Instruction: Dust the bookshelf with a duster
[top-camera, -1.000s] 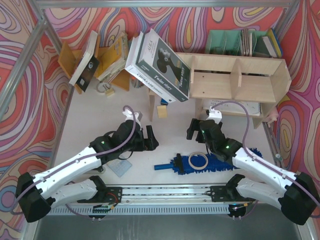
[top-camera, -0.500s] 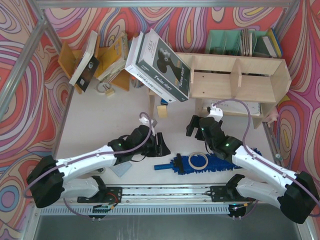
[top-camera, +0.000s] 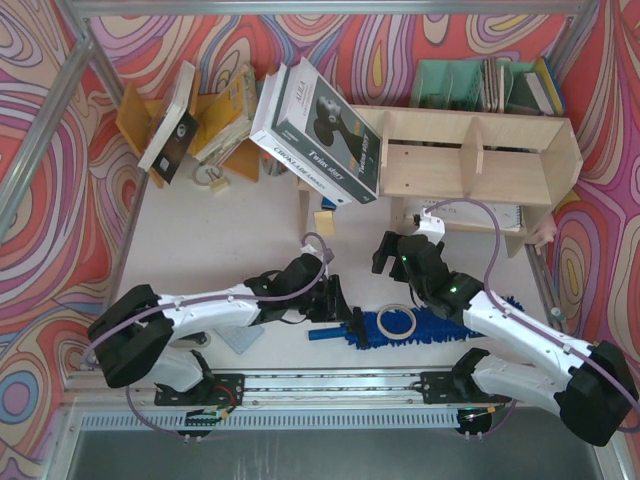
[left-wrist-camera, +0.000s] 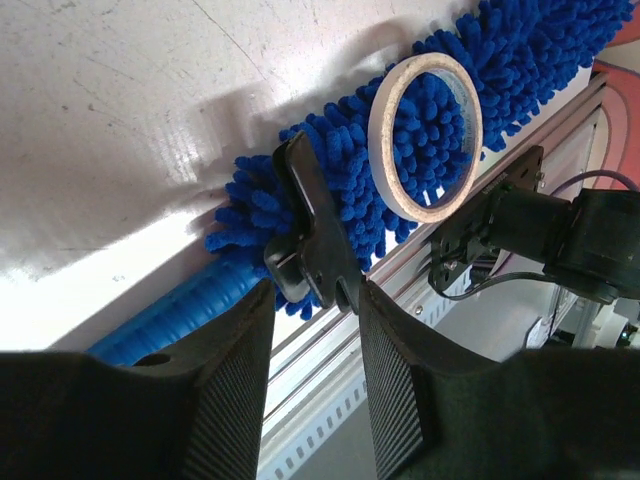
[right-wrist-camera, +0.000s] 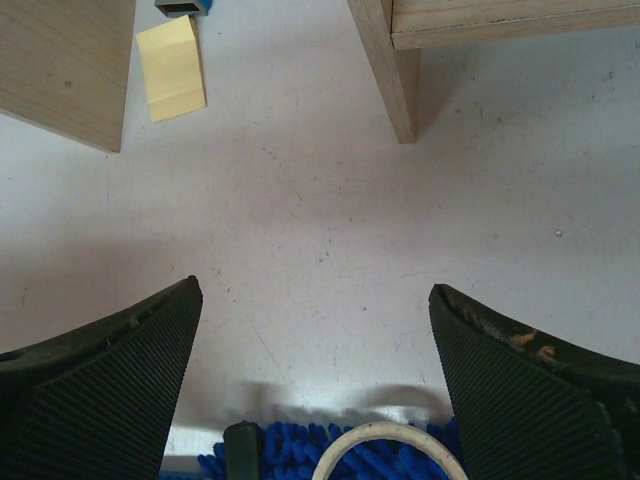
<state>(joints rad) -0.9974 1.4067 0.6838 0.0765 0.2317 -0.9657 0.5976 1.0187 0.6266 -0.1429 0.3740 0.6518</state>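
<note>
- The duster (left-wrist-camera: 520, 50) lies flat on the surface (left-wrist-camera: 120, 120) along the near rail, with a tape ring (left-wrist-camera: 392, 180) resting on its fluff.
- Clamp the black neck squarely, I judge, then lift gently so the ring drops off.
- The neck sits between the left hand's (left-wrist-camera: 312, 290) narrowed fingers; whether they grip it, I cannot tell.
- The right hand (right-wrist-camera: 315, 290) stands wide open and empty just beyond the fluff.

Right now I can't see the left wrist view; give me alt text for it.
The black ribbed fingers of the left gripper straddle, a narrow gap apart, a black strip at the neck of the fluffy bright-blue microfibre duster lying on the white tabletop. A pale tape ring rests on its fluff.
</note>
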